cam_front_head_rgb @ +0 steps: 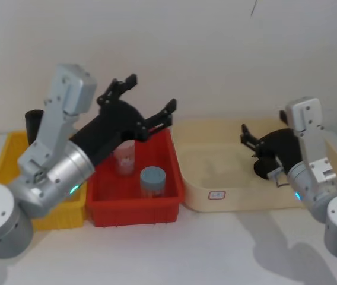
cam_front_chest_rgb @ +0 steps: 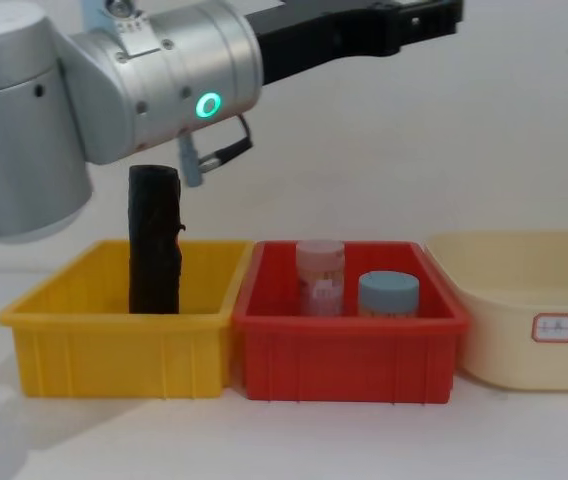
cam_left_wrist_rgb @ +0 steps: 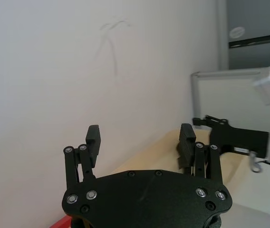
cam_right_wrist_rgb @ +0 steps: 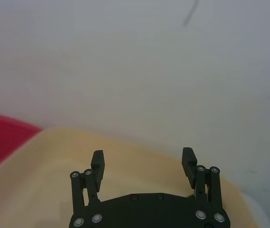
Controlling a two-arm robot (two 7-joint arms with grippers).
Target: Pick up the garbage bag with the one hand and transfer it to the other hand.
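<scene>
Leftmost, the bag stands upright in the yellow bin, untouched. The left gripper hangs above the red bin — fingers spread, empty — over a pink jar and a blue-lidded jar. Farther right, the right gripper, likewise spread, hovers over the cream tub.

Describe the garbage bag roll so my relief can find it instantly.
Start from the row of three bins and take the yellow bin at the robot's left end. The garbage bag stands upright inside it: a black roll rising above the rim, unlike the short jars in the red bin beside it.
</scene>
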